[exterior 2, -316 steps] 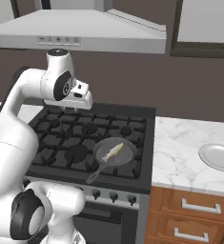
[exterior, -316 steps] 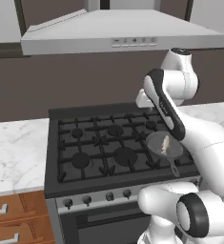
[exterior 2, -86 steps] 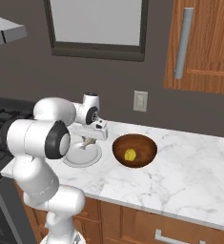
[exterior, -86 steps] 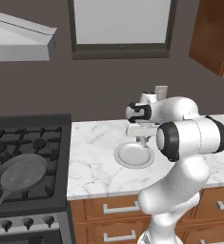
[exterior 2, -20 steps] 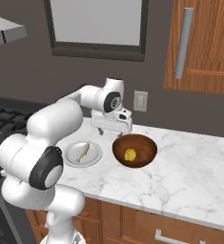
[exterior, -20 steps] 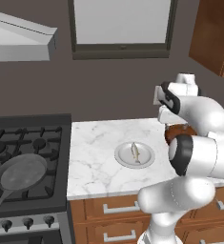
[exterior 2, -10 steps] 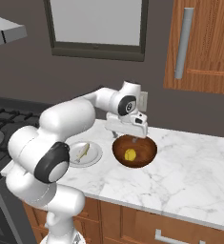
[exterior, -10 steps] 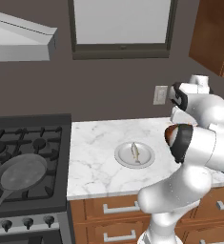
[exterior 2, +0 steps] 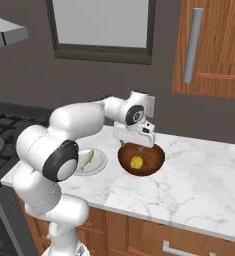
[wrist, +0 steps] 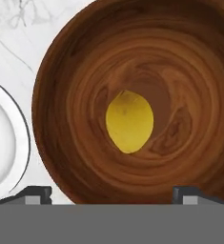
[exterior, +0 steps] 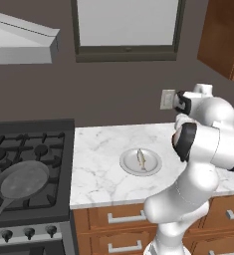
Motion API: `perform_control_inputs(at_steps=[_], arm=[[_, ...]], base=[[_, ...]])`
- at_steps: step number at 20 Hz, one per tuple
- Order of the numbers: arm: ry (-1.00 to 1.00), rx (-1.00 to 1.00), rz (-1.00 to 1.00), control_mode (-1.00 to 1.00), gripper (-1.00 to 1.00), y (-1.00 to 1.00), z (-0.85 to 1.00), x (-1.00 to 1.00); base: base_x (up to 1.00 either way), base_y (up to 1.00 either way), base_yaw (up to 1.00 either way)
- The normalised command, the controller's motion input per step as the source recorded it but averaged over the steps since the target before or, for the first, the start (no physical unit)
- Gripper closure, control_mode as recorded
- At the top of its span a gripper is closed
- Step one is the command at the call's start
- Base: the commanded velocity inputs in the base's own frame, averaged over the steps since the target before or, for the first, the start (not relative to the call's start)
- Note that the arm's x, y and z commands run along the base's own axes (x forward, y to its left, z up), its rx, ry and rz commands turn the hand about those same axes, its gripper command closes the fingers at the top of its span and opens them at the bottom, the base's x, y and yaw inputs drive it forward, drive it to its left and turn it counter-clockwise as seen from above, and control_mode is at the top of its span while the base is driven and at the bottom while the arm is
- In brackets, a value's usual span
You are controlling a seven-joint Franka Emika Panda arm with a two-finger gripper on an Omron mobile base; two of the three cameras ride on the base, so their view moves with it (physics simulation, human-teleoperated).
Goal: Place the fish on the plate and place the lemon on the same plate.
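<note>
The lemon (wrist: 129,121), a smooth oval yellow fruit with faint mottling, lies at the bottom of a round brown bowl (wrist: 75,71) whose wood grain swirls in rings around it. The end effector (exterior 2: 138,146) hangs just above the bowl with its two dark fingertips (wrist: 36,194) spread wide, released and holding nothing. The plate (exterior: 127,165), a shallow whitish-grey disc with a broad raised rim, sits just beside the bowl on the white marble-veined tabletop (exterior: 98,149). The fish (exterior: 141,159), slender and pale cream, lies along the plate's well. A dark grey round frying pan (exterior: 24,182) with a long handle rests on the black grated stove (exterior: 39,144).
</note>
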Motion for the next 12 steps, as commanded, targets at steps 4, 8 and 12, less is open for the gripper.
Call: perform_control_inputs(at_steps=[4,8,12], arm=[[0.0,0.0,0.02,-1.0,-1.0,-0.2,-0.13,0.55],[0.0,0.0,0.07,-1.0,-1.0,-0.41,0.0,0.25],[0.0,0.0,0.08,-1.0,-1.0,-0.25,0.0,0.01]], base=[[0.0,0.0,0.0],[0.0,0.0,0.0],[0.0,0.0,0.0]])
